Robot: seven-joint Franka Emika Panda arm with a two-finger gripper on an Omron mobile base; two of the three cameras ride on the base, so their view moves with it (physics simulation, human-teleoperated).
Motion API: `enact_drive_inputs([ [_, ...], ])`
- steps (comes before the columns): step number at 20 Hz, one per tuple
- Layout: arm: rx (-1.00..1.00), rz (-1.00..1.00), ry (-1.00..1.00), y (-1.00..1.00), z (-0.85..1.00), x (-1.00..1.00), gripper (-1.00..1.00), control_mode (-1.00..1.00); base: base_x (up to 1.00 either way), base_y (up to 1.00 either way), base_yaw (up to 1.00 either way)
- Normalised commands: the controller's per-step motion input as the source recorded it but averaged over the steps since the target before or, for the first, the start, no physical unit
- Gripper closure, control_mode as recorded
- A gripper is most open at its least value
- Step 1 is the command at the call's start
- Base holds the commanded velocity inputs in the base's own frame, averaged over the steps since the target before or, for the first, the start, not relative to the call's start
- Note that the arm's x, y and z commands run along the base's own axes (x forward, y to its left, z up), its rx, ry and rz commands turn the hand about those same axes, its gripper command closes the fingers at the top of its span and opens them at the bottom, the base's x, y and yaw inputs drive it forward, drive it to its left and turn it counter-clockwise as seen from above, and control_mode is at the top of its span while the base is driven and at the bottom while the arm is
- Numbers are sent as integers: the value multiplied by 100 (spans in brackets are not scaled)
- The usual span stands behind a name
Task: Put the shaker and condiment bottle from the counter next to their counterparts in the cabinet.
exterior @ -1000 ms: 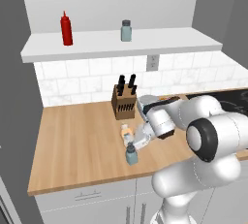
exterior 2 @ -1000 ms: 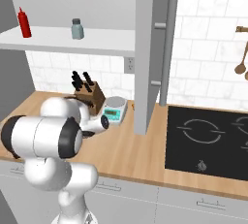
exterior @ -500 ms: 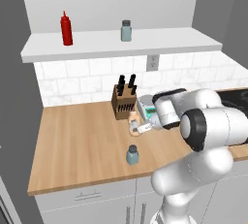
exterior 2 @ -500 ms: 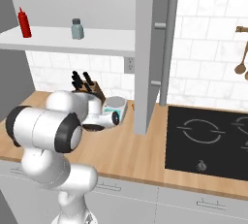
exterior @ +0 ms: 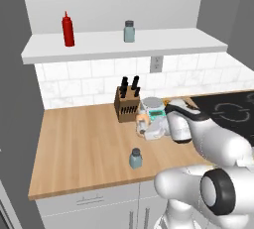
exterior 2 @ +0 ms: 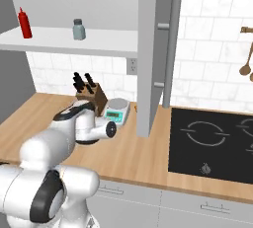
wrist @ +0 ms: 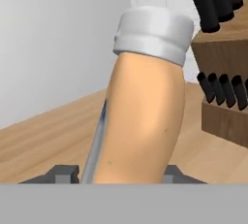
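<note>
The tan-orange condiment bottle [wrist: 145, 121] with its pale cap stands between my fingertips [wrist: 63, 173], and my gripper [wrist: 117, 172] is shut on it. From the left base it shows as a small tan shape [exterior: 142, 122] at the gripper [exterior: 145, 128], just in front of the knife block. The blue-grey shaker [exterior: 135, 158] stands alone on the light-wood counter [exterior: 79, 143], nearer the front edge. On the cabinet's white shelf [exterior: 168, 41] stand the red squeeze bottle [exterior: 68, 28] and the pale shaker [exterior: 129, 31], also seen as the red bottle [exterior 2: 23, 23] and pale shaker [exterior 2: 78, 29].
A wooden knife block [exterior: 127, 104] and a kitchen scale [exterior: 154, 105] stand right behind the gripper. A black hob [exterior 2: 217, 138] lies to the right. A grey upright panel [exterior 2: 153, 49] rises beside the shelf end. Utensils [exterior 2: 247, 64] hang on the tiled wall.
The gripper has left the spot beside the blue-grey shaker and moved back and to the right toward the knife block, with the condiment bottle in it. The shaker stays put.
</note>
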Motion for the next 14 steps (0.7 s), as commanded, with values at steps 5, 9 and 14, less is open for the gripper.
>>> enact_drive_inputs([
  [5,-4,-7,-15,11,82,-50,100,-100,0,0,0],
  [9,-1,-10,-6,25,88,-52,100,-100,0,0,0],
  [14,-3,-8,-12,41,78,-66,100,-100,0,0,0],
])
